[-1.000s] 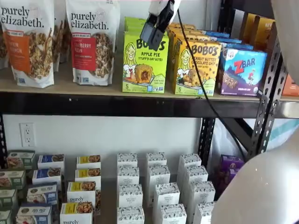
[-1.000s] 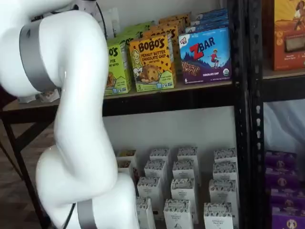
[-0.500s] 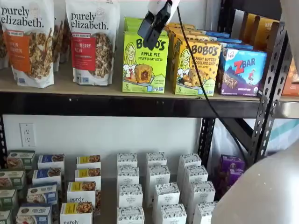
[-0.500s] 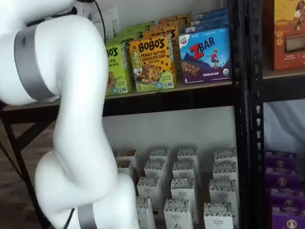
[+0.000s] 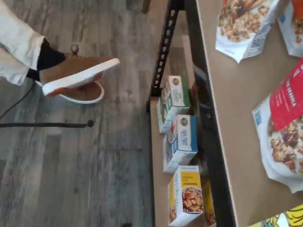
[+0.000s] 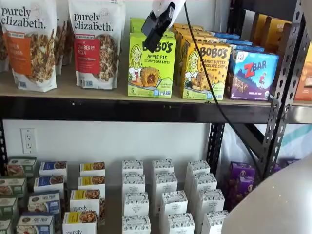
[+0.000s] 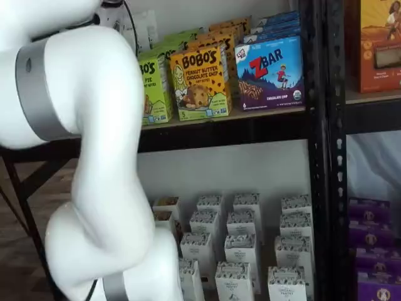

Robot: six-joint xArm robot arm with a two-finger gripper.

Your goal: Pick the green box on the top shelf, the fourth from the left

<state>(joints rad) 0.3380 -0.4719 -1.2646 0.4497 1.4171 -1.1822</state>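
Glossy lime cardboard, the green box [image 6: 151, 68] stands upright on the top shelf [image 6: 122, 95] of tan board; my black pincer [image 6: 155, 30] hangs released before it.

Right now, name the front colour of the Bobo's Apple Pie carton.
Lime green; the Bobo's Apple Pie carton shows best in a shelf view.

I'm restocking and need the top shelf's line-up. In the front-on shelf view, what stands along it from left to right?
Orange-label granola bag → red-label granola bag → the green box → yellow-orange Bobo's box → blue ZBar box.
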